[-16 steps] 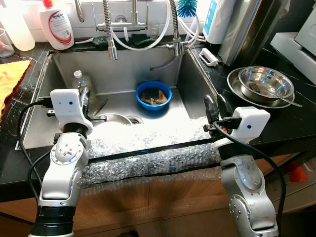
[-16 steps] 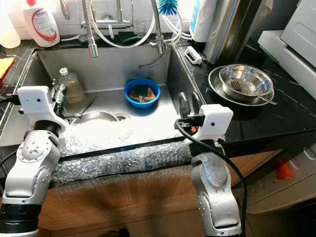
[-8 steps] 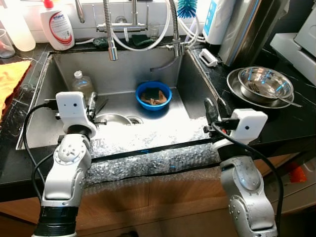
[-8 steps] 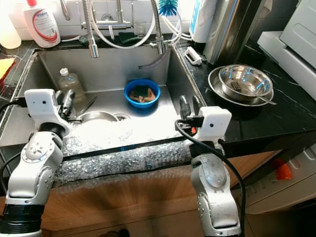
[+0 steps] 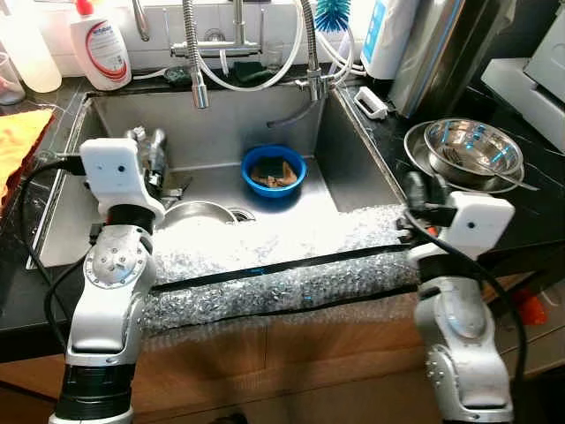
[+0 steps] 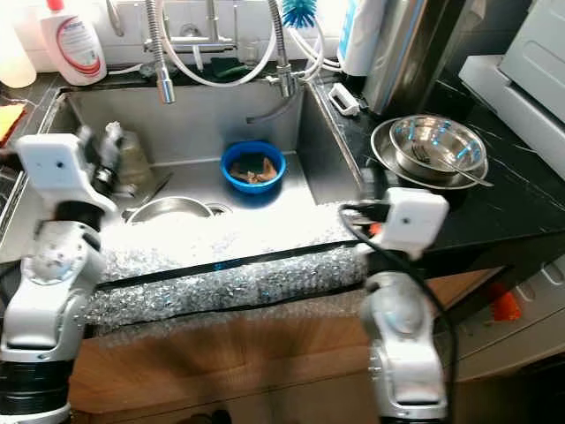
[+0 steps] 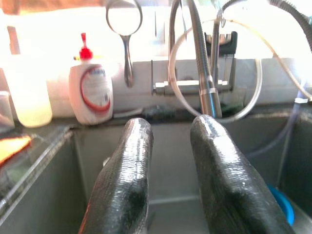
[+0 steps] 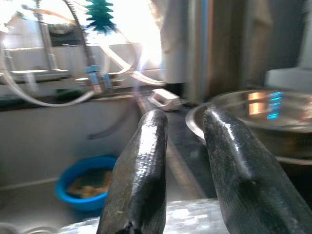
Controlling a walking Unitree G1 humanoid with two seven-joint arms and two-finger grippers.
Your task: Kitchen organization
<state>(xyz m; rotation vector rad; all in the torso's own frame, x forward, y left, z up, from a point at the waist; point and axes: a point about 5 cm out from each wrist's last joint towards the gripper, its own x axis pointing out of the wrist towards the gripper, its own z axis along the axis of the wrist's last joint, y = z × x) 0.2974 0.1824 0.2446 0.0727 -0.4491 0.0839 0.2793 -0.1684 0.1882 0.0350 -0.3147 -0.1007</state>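
Both hands were open and empty: left hand over the sink, right hand by the steel bowls.

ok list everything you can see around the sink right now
sink: one, steel, set in the black counter
blue bowl: one, blue, holding brown scraps, on the sink floor
clear bottle: one, in the sink's left part
steel pan: one, silver, on the sink floor near the drain
bubble wrap: one sheet, clear, over the sink's front edge
soap bottle: one, white with red cap, behind the sink
taps: silver, with hoses, at the back
brush: one, teal, by the taps
steel bowls: stacked, silver, on the counter to the right
yellow cloth: one, on the left counter
left gripper: jaws apart, over the sink
right gripper: jaws apart, at the sink's right edge
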